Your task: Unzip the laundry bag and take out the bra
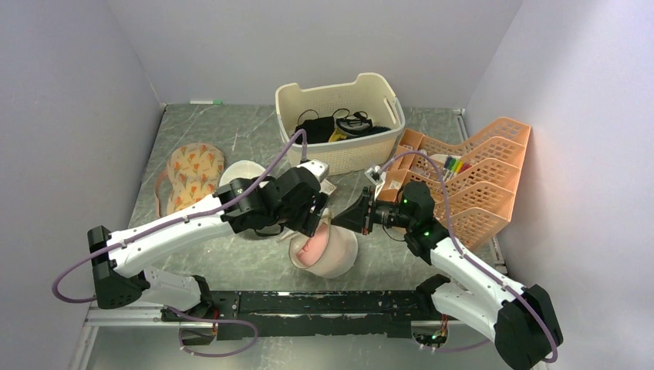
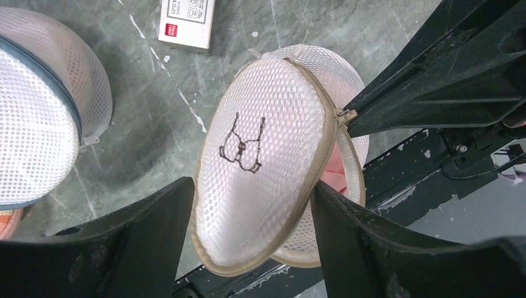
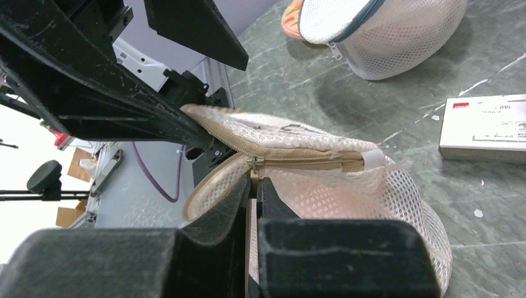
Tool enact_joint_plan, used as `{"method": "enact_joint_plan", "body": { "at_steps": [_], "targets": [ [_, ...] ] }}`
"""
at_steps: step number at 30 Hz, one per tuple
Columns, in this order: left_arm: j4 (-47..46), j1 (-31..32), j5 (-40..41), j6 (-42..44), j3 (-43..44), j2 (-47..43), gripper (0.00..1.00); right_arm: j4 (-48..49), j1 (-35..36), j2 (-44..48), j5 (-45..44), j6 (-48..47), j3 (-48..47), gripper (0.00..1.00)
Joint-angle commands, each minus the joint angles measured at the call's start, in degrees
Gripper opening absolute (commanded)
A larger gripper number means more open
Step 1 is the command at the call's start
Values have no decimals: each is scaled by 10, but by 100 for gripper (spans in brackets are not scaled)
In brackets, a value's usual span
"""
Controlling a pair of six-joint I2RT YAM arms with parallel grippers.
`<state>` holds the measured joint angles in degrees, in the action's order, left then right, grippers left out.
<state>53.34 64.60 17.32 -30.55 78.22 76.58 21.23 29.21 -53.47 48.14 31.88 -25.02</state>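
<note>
Laundry bag sits close to the table's near edge, between the two arms, with its beige-rimmed flat face tipped up like a lid and the zip part of the way round. Pink fabric, most likely the bra, shows through the gap.

The right gripper is clamped shut on the zip pull, reaching in from the bag's right side. That grip makes sense for running the slider along the curved track.

The left gripper stands wide, one finger on each side of the raised face. The rim lies against or just beside both fingers, and whether they press it cannot be told. My guess is that it straddles the face to keep the soft drum from sliding or folding while the zip is pulled.

The opening already looks wide enough for the bra to come out, so little or no more zip travel seems needed.

Just beyond lies a small white box, and further left the plain mesh bag, not part of this job. Beside that sits a floral padded piece. At the back stand a cream basket and, to the right, an orange rack.
</note>
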Motion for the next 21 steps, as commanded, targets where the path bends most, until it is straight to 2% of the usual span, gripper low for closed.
{"method": "enact_joint_plan", "body": {
  "at_steps": [1, 5, 11, 13, 17, 21],
  "targets": [
    [-5, 3, 4, 7, 18, -1, 78, 9, -1, 13, 17, -7, -7, 0],
    [-23, 9, -18, 12, 10, 3, 83, 27, 0, 9, 27, 5, -5, 0],
    [-29, 29, -20, 14, 10, 31, 81, 29, 1, 13, 28, 7, -5, 0],
    [-20, 36, -7, 13, 15, 38, 74, 19, 0, 15, 25, 4, -6, 0],
    [16, 40, 28, 14, 29, 45, 53, -17, 0, 17, 12, -23, -13, 0],
    [55, 41, 55, 23, 40, 34, 36, -94, -2, 8, -14, -79, -35, 0]
  ]
}}
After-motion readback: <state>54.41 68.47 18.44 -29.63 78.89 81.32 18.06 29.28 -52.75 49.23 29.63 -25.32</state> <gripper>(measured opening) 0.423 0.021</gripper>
